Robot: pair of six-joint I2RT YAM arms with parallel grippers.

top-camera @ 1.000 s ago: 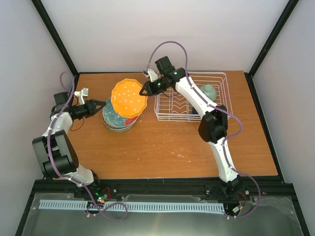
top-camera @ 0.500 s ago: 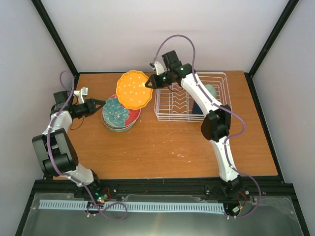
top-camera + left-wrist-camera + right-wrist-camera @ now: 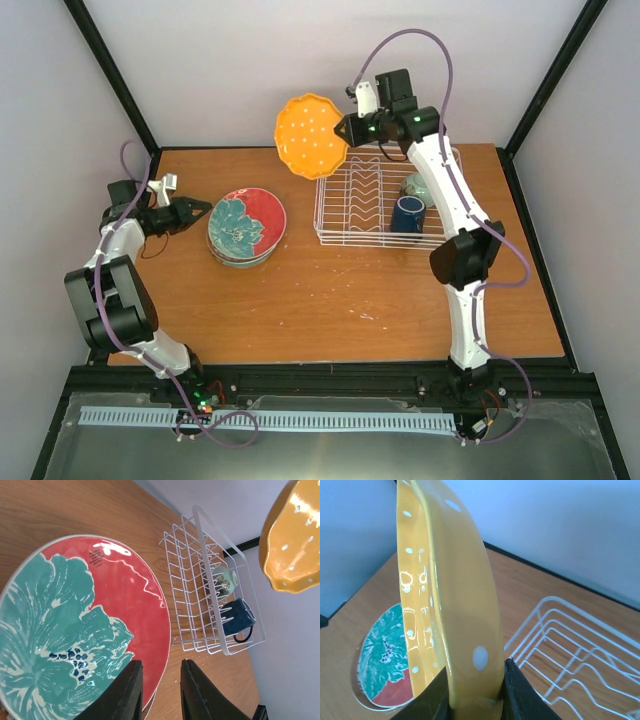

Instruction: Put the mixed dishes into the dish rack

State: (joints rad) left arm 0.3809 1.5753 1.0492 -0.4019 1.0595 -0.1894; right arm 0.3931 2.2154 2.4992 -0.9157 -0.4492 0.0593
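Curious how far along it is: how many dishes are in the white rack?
2. A dark blue mug sits at the dish rack's right end, a small pale green bowl just behind it. The right arm overhangs there, so more may be hidden.

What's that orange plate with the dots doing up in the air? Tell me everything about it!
The orange-yellow dotted plate is round, with a wavy scalloped rim and small white dots all over. It looks shiny, like glazed ceramic. The right pincer grips its edge, one finger on each face, and holds it up in the air, turned nearly on edge. In the top view it sits by the far left corner of the dish rack, above the table. Nothing but the pincer touches it.
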